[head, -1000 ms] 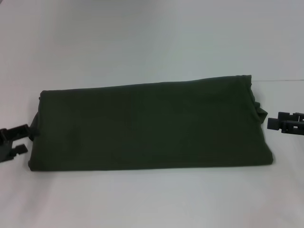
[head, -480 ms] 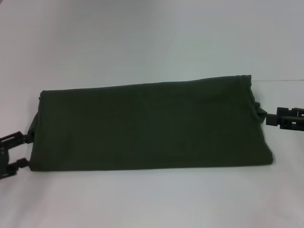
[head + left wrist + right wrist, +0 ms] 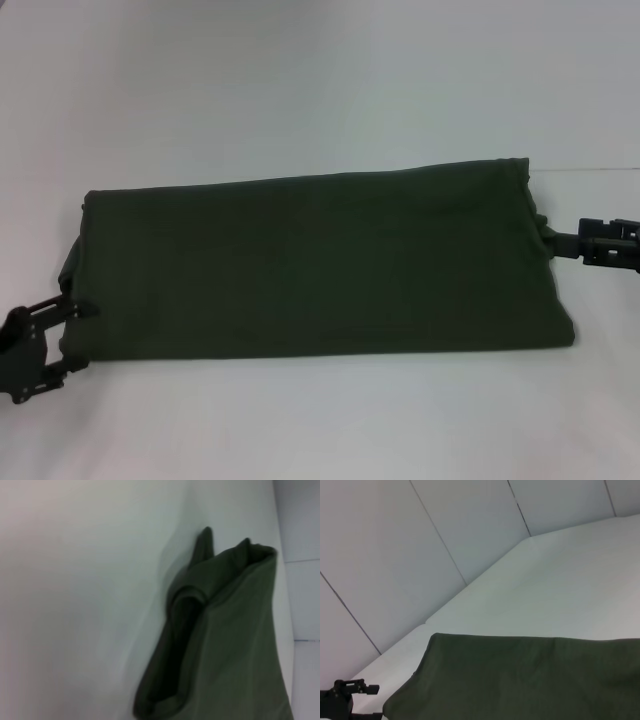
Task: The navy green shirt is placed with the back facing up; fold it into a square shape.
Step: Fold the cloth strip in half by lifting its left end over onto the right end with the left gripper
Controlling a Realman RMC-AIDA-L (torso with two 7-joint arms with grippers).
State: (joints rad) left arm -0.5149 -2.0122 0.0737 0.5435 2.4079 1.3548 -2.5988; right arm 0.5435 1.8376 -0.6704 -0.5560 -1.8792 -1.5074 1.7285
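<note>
Head view, navy green shirt (image 3: 310, 265) folded long, left gripper (image 3: 68, 340) open, right gripper (image 3: 556, 242) hovering

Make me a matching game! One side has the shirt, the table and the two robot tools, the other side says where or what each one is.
1. navy green shirt
2. left tool
3. right tool
4. table

A. white, underneath everything
B. at the shirt's near left corner
C. folded into a long band
D. at the shirt's right end

Pairs: 1-C, 2-B, 3-D, 4-A

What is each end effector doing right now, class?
Left end effector: open, at the navy green shirt's left end.
Right end effector: at the shirt's right end.
</note>
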